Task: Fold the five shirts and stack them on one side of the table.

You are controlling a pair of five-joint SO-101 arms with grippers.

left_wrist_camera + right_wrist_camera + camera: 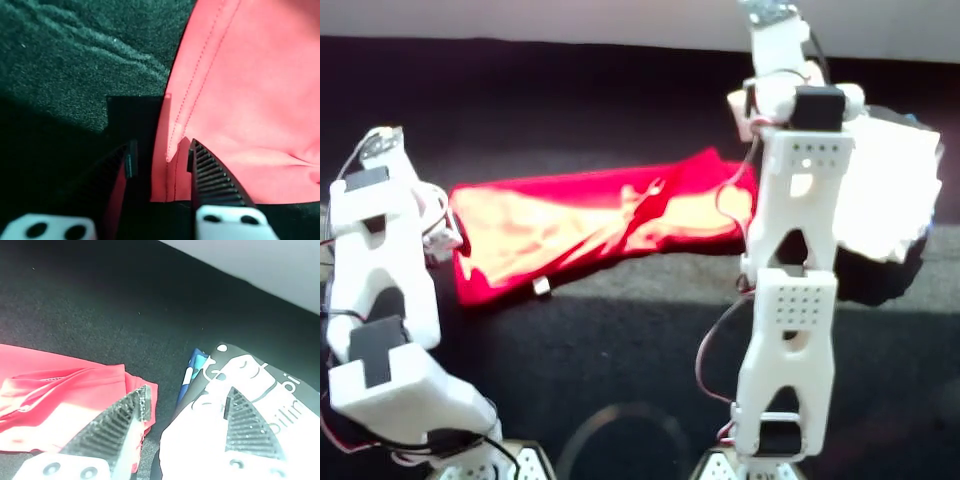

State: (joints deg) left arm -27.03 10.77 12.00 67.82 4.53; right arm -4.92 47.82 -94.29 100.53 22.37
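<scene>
One red shirt (600,225) lies mid-worktop (620,340), folded to a long strip. The left end effector (160,155) straddles its hem, jaws apart, nothing clamped. The right end effector (185,405) hovers open between shirt and folded stack (890,200). By my reckoning, cross-folds and stacking remain; the stack's count is unclear.

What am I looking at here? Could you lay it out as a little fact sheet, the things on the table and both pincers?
Table: dark, felt-like surface
Red shirt: lying long and rumpled mid-table
Pile of shirts: on the right arm's side, near the red shirt's end
Left pincer: open, straddling the red shirt's edge
Right pincer: open, above the gap between red shirt and pile
</scene>
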